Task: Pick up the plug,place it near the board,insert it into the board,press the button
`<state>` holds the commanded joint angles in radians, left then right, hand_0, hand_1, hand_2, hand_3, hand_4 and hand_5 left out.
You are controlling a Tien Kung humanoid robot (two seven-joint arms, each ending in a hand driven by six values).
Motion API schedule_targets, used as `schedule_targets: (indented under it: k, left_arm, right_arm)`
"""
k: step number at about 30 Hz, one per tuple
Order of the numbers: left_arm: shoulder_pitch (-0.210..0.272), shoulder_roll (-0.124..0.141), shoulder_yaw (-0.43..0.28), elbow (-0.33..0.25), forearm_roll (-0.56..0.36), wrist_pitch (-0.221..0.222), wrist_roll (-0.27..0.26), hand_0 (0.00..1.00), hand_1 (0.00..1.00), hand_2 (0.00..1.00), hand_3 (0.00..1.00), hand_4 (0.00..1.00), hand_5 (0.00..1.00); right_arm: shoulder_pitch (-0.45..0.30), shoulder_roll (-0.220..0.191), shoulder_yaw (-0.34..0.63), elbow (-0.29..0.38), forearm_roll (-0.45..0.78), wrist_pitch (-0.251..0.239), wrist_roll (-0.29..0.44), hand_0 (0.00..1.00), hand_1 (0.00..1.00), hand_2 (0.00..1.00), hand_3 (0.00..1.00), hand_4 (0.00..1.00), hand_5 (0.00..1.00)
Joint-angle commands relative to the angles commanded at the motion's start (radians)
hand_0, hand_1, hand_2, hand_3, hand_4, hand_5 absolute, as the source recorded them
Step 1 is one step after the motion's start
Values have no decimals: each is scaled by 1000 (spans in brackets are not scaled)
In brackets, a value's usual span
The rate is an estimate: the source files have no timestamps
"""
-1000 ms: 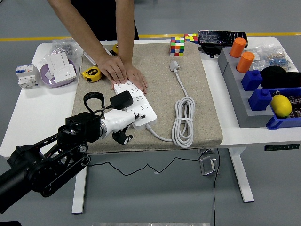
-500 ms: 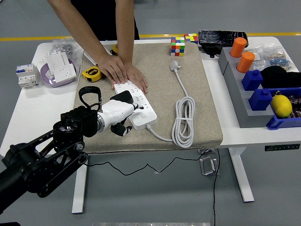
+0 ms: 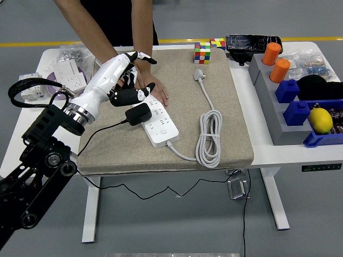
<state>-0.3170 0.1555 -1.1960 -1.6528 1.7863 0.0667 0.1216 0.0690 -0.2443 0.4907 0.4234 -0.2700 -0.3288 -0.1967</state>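
With black plug (image 3: 138, 114) seated in power strip (image 3: 158, 121), lower spread, empty robot hand (image 3: 124, 80) squarely onto strip's switch.

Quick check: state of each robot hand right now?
Left robot hand: open, holding nothing, raised above the power strip.
Right robot hand: not in view.

Left hand (image 3: 119, 80) hovering above board (image 3: 156, 118), fingers (image 3: 140, 57) spreading loosely, holding nothing. Black plug (image 3: 138, 114) sitting in board's left side, cable trailing left over beige mat (image 3: 230, 107). Person's hands (image 3: 140, 83) pressing board's far end flat. White cord (image 3: 208, 136) lying coiled right of board on tabletop (image 3: 35, 123).
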Motion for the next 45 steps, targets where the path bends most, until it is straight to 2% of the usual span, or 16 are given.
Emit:
schedule_targets:
  k: [2,3,6,7,9,19,20,21,26,27,32,33,38,39,42,45]
  left_arm:
    - [21,-8,-28,4,-85,-1,-31,827,700,589,497,998,487]
    - [36,-14,-48,8,-130,-4,-48,982,998,998,998,998,602]
    - [65,-25,-84,13,-254,-8,-77,982,998,998,998,998,602]
    - [81,-29,-99,13,-338,2,-91,982,998,998,998,998,602]
    - [87,-30,-104,13,-377,6,-94,998,998,998,998,998,652]
    - [110,-26,-114,10,-776,19,-79,998,998,998,998,998,656]
    - [111,-26,-113,9,-771,21,-74,998,998,998,998,998,656]
    - [111,-24,-111,7,-741,23,-60,814,837,774,998,998,501]
    - [97,-10,-93,-2,-575,13,-4,814,837,774,998,998,501]
    - [92,-5,-87,-2,-530,8,6,334,354,358,998,863,237]
    - [62,25,-38,8,-316,-51,45,334,354,358,998,863,237]
    - [55,32,-23,12,-277,-64,50,191,95,178,887,543,35]
    - [15,68,63,33,-63,-174,75,191,95,178,887,543,35]
    - [10,72,75,35,-24,-188,78,165,44,145,834,592,2]
    - [-17,83,126,48,106,-259,88,165,44,145,834,592,2]
    - [-43,90,171,65,216,-286,86,158,28,148,847,584,2]
  right_arm:
    - [1,3,3,0,-4,0,0,869,796,764,777,998,846]
    - [2,5,5,1,-7,0,1,870,796,764,777,998,847]
    - [3,7,2,1,-9,0,0,870,796,764,777,998,847]
    - [2,7,-2,0,-8,0,0,870,796,764,777,998,847]
    - [2,6,-4,0,-8,0,1,869,796,764,777,998,846]
    - [-2,-3,-16,0,-6,1,2,869,795,763,777,998,847]
    - [-2,-3,-17,0,-6,1,1,869,795,763,777,998,847]
    - [-2,-3,-17,0,-5,1,2,869,795,764,777,998,846]
    - [-1,-5,-21,-1,-2,1,1,869,795,764,777,998,846]
    - [0,-6,-21,0,-2,1,1,869,795,764,778,998,845]
    - [2,-8,-20,0,-3,1,2,869,795,764,778,998,845]
    - [2,-9,-20,0,-3,1,1,869,796,764,778,998,844]
    - [3,-10,-22,0,-1,1,1,869,796,764,778,998,844]
    - [3,-10,-22,0,-2,1,1,869,796,763,778,998,845]
    - [6,-11,-18,1,-4,0,1,869,796,763,778,998,845]
    - [6,-9,-16,1,-5,1,1,868,796,764,778,998,846]
